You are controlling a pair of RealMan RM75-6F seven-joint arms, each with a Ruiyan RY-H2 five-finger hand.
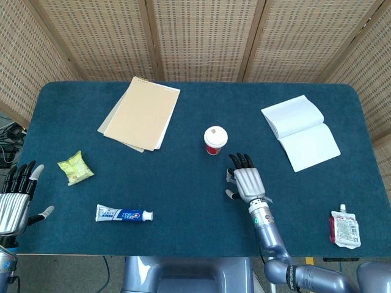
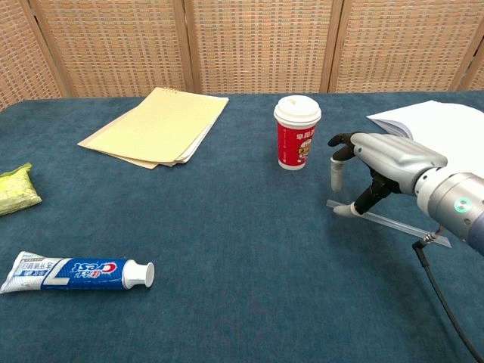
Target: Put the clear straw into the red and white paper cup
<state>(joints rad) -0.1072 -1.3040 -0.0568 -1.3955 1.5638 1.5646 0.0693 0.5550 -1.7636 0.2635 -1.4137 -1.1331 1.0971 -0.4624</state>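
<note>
The red and white paper cup (image 2: 297, 133) (image 1: 215, 140) stands upright with a white lid near the table's middle. A clear straw (image 2: 393, 224) lies flat on the blue cloth to its right and nearer the front edge. My right hand (image 2: 382, 162) (image 1: 247, 182) hovers low over the straw's left end, palm down, fingers apart and curved downward, thumb tip touching or almost touching the straw. Nothing is gripped. In the head view the hand hides most of the straw. My left hand (image 1: 14, 200) hovers open at the table's front left corner, fingers spread, away from everything.
A tan notepad (image 1: 140, 113) lies at the back left and an open white booklet (image 1: 301, 131) at the back right. A toothpaste tube (image 1: 124, 214) and a green snack packet (image 1: 75, 167) sit on the left. A white pouch (image 1: 345, 227) lies at the front right.
</note>
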